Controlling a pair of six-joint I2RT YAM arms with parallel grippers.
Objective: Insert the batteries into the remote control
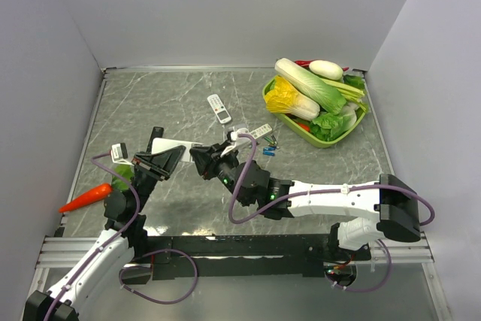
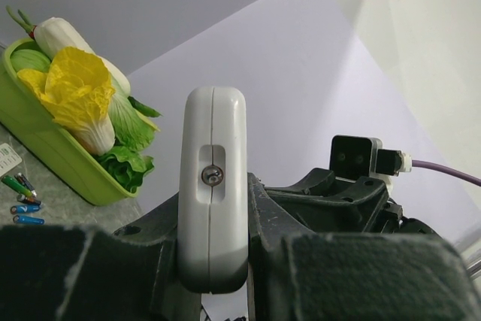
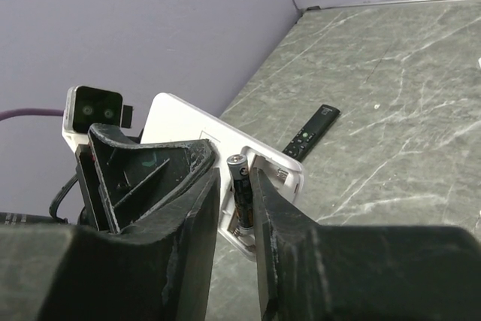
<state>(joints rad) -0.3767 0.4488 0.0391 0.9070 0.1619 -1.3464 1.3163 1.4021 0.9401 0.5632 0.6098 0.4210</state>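
**Step in hand: seating a cell in the bay**

The large white plastic remote control (image 3: 180, 122) is clamped across its thickness by the left gripper (image 2: 212, 257), whose jaws are closed narrowly on its front and back faces. It is held off the table with its open battery bay (image 3: 272, 173) facing the right arm.

One dark, thin cylindrical battery (image 3: 240, 186) is pinched between the nearly closed fingers of the right gripper (image 3: 234, 195). It stands roughly upright, and its lower end is at the near edge of the bay. Whether it touches the bay cannot be told.

The remaining small blue and green batteries (image 1: 269, 148) lie loose on the grey marbled table (image 1: 150, 95), near the lime-green plastic tray (image 2: 56, 159) of vegetables.

1. The cell's axis is to be aligned with the length of the bay before any pressure is applied.
2. Polarity is to be confirmed. The contacts are not legible from these views.
3. The end that meets the spring is best entered first and pressed along the bay, and the free end then tipped down flat.
4. The right fingers are to be opened only when the cell is judged seated, and only slightly, so that the bay walls are not struck.
5. A firm left-hand grip is advised, since the push is likely to twist the remote between the pads.

A slim black remote (image 3: 312, 131) on the table lies well apart and should not be disturbed.
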